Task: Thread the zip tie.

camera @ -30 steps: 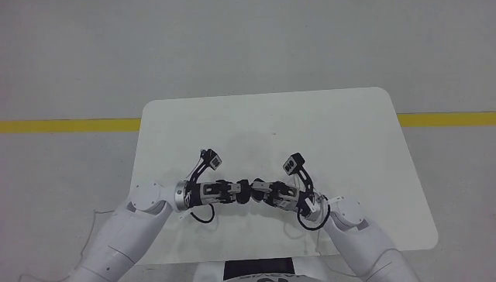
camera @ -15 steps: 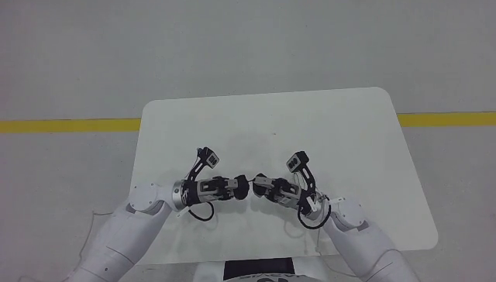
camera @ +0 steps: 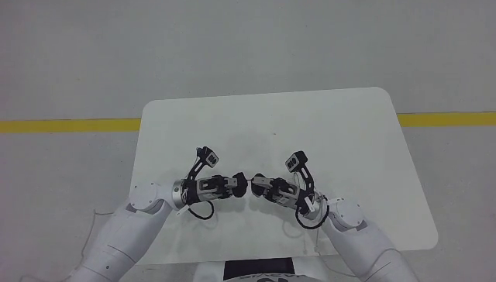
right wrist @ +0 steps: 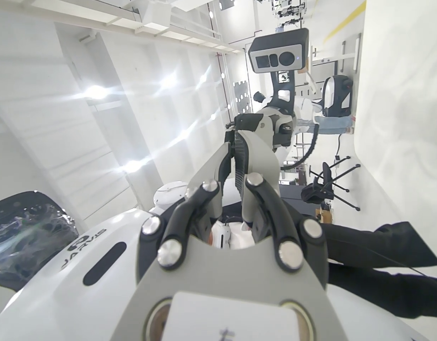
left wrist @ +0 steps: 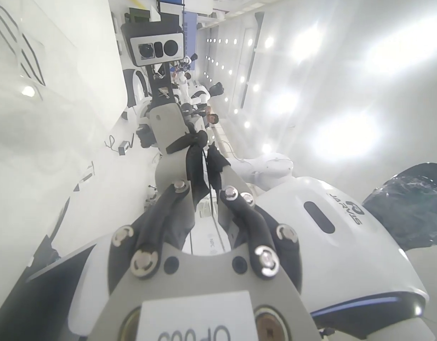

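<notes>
The zip tie [camera: 248, 182], a thin dark strip that is hard to make out, spans the small gap between both tools above the surface [camera: 349, 127]. The left tool [camera: 239, 183] is clamped on it. The right tool [camera: 258, 183] is pressed together, seemingly on its other end. A second ago the tips touched.
</notes>
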Motion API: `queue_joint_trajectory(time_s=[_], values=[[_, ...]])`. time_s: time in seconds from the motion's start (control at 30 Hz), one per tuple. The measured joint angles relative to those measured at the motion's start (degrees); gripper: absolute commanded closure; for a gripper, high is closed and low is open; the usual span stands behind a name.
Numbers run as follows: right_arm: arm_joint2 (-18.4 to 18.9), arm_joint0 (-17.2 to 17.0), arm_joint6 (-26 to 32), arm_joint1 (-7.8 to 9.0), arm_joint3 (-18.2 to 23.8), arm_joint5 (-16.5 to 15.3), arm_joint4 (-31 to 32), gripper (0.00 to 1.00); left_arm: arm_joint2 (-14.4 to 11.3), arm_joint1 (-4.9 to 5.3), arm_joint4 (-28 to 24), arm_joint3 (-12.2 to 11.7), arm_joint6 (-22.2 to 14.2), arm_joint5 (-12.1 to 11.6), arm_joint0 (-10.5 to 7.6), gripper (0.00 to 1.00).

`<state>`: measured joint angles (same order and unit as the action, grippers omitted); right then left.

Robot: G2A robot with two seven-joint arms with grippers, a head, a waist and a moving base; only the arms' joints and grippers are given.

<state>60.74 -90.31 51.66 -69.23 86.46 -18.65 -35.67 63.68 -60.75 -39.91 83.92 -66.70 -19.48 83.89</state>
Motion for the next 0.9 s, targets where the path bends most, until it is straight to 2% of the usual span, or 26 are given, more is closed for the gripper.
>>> queue_joint_trajectory(time_s=[0.2, 0.63, 0.7, 0.73, 0.83, 0.87, 0.9], values=[[-0.65, 0.35, 0.1, -0.02, 0.03, 0.27, 0.31, 1.0, 0.12, -0.03, 0.19, -0.3, -0.31, 0.0, -0.04, 0.89], [-1.5, 0.96, 0.36, 0.06, 0.02, 0.64, 0.91, 1.0, 0.63, 0.09, 0.09, -0.63, -1.0, 0.0, 0.16, 0.91], [-1.59, 1.01, 0.45, 0.09, 0.02, 0.71, 1.01, 1.0, 0.52, 0.11, 0.16, -0.75, -1.07, 0.0, 0.14, 0.95], [-1.65, 1.04, 0.5, 0.1, 0.03, 0.78, 1.06, 1.0, 0.4, 0.12, 0.23, -0.88, -1.13, 0.0, 0.08, 1.0], [-1.76, 1.1, 0.54, 0.15, 0.04, 0.95, 1.17, 1.0, 0.07, 0.15, 0.28, -1.2, -1.25, 0.0, -0.11, 1.0], [-1.79, 1.11, 0.55, 0.16, 0.04, 1.01, 1.19, 0.98, 0.0, 0.16, 0.3, -1.28, -1.3, 0.0, -0.18, 1.0], [-1.8, 1.13, 0.56, 0.18, 0.03, 1.08, 1.22, 0.56, -0.08, 0.18, 0.35, -1.35, -1.37, 0.0, -0.25, 1.0]])
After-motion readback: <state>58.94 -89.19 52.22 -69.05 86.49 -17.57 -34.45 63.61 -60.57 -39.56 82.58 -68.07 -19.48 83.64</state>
